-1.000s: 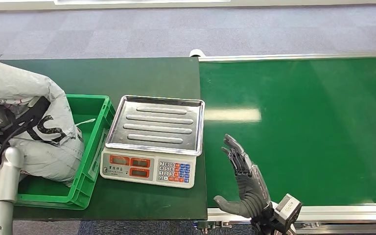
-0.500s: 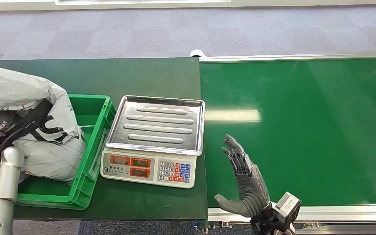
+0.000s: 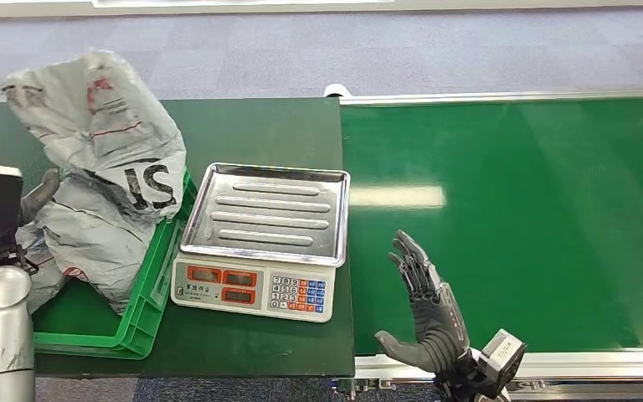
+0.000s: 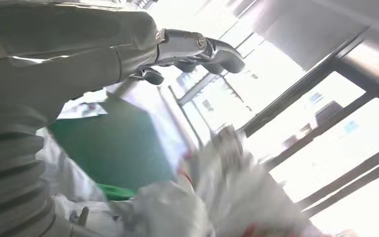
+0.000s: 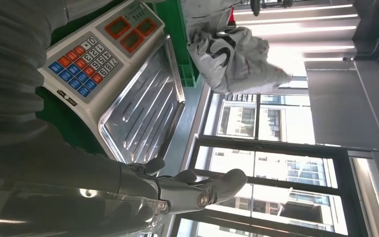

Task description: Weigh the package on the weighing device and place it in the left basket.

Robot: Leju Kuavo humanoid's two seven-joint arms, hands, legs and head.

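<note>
**Package at the basket, scale pan bare**

Starting at the left edge of the desk: my left hand [image 3: 38, 194] is beside the green basket [image 3: 146, 314], tucked behind the package [image 3: 109, 167], and its fingers are open, not grasping the bag. The wrist view shows fingers [image 4: 212, 49] stretched out with the crumpled plastic blurred beyond them, so the hold is released. The package itself, a grey mailer bag with dark lettering, is bunched up over the basket's right wall, its lower folds inside, its top flared high above the rim.

Just right of the basket sits the scale [image 3: 259, 243], steel pan bare, at the desk's right edge. Past that, over the green belt [image 3: 511, 218], my right hand [image 3: 427, 314] is up with fingers released and spread, holding nothing.

My worry: the bag is riding on the basket wall nearest the scale. If it slumps right, it could flop onto the pan or snag the rim and drag the basket. Having no hold on slippery plastic would do it.
</note>
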